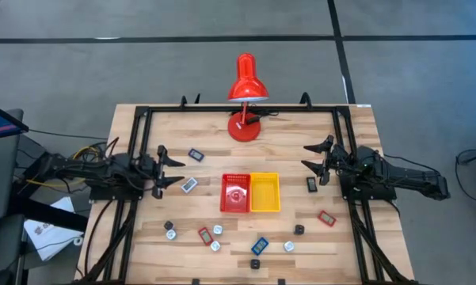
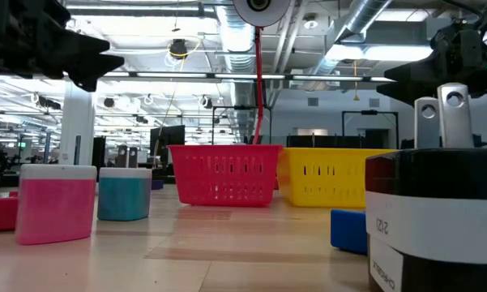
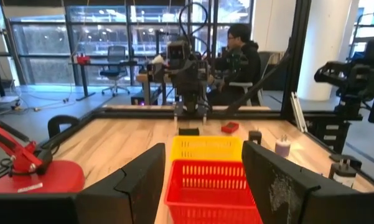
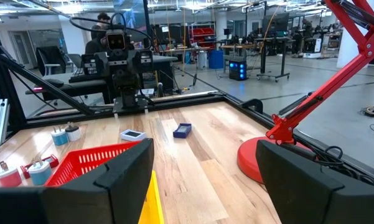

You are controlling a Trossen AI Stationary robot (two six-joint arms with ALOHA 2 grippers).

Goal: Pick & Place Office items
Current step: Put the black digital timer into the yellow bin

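The office items lie scattered flat on the wooden table: a dark blue rectangle (image 1: pixel 196 154), a grey one (image 1: pixel 189 184), a black one (image 1: pixel 311 184), a red one (image 1: pixel 325 218), and several small knobs and rectangles along the near edge, such as a blue one (image 1: pixel 259 245). My left gripper (image 1: pixel 169 165) hovers open at the left side, pointing toward the trays; its fingers frame the red tray (image 3: pixel 211 190) in the left wrist view. My right gripper (image 1: pixel 316 156) hovers open at the right side, just beyond the black rectangle. Neither touches anything.
A red tray (image 1: pixel 236 193) and a yellow tray (image 1: pixel 264 192) sit side by side mid-table. A red desk lamp (image 1: pixel 245 79) stands at the far edge on its round base (image 1: pixel 244 127). A black frame (image 1: pixel 142 111) rims the table. A person (image 3: pixel 239 56) sits beyond it.
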